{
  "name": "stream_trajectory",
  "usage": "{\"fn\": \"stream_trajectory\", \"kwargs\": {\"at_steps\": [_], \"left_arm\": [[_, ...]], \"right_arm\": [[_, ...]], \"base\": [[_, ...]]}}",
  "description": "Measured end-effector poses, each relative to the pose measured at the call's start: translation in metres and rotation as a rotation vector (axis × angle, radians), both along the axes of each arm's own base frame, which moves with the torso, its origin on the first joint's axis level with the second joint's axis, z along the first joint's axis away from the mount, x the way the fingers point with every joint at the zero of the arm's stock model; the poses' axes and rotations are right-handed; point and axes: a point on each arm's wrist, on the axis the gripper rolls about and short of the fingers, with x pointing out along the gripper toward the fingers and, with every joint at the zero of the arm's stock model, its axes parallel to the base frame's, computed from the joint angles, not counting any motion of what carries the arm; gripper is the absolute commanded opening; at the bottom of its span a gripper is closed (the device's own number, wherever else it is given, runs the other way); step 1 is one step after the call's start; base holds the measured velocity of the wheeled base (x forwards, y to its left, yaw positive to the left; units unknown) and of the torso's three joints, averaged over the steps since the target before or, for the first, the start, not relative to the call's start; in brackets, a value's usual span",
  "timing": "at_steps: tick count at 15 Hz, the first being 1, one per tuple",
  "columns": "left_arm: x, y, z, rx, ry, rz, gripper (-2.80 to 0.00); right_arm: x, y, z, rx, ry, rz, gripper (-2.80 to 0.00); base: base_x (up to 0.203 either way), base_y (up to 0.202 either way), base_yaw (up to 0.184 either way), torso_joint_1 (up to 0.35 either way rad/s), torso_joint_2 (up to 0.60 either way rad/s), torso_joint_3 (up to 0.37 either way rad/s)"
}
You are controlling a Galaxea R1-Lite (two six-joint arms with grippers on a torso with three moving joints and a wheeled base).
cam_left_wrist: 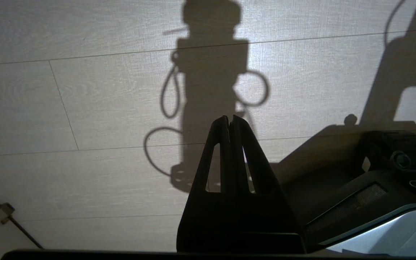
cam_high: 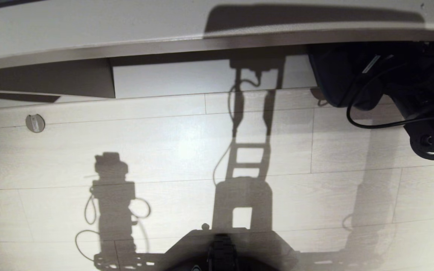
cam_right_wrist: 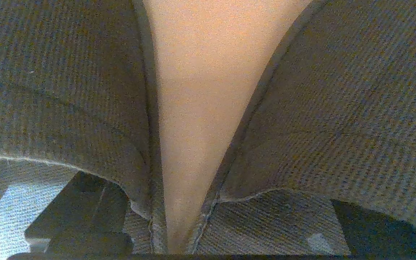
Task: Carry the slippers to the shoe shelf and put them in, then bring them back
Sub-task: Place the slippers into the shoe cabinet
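Black fabric showed at the upper right of the head view, where the slippers [cam_high: 343, 81] sat tucked under the overhanging pale edge of the shoe shelf [cam_high: 202, 41], their rounded ends reaching out over the wooden floor [cam_high: 164, 150]. The right arm [cam_high: 428, 128] crowded in just beside them, with a black cable [cam_high: 367, 124] looping across the boards, and its tool was hidden there behind the arm. A small round metal disc [cam_high: 35, 123] lay on the floor well off to the left. From the left wrist, the left tool [cam_left_wrist: 230, 121] hung over bare floor, its two dark fingers [cam_left_wrist: 219, 151] pressed together at the tips with nothing between them; part of the robot's base [cam_left_wrist: 374, 187] sat beside it. From the right wrist, the two slippers [cam_right_wrist: 63, 94] filled the frame side by side, ribbed dark cloth with a wedge of pale surface between them; the right tool was wide open.
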Motion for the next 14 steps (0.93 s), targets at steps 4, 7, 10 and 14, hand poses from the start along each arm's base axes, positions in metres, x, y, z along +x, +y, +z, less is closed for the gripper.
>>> {"fn": "stream_trajectory", "kwargs": {"at_steps": [4, 7, 10, 14], "left_arm": [[0.000, 0.000, 0.000, 0.000, 0.000, 0.000, -2.80], [0.000, 0.000, 0.000, 0.000, 0.000, 0.000, -2.80], [0.000, 0.000, 0.000, 0.000, 0.000, 0.000, -2.80], [0.000, 0.000, 0.000, 0.000, 0.000, 0.000, -2.80]], "right_arm": [[-0.004, 0.000, 0.002, 0.000, 0.051, 0.001, 0.00], [-0.008, 0.000, 0.005, 0.001, 0.057, 0.001, 0.00], [-0.013, 0.000, 0.007, 0.001, 0.053, 0.001, 0.00], [-0.018, 0.000, 0.007, 0.000, 0.078, 0.002, 0.00]], "base": [[0.000, 0.000, 0.000, 0.000, 0.00, 0.000], [0.000, 0.000, 0.000, 0.000, 0.00, 0.000], [0.000, 0.000, 0.000, 0.000, 0.00, 0.000], [0.000, 0.000, 0.000, 0.000, 0.00, 0.000]]}}
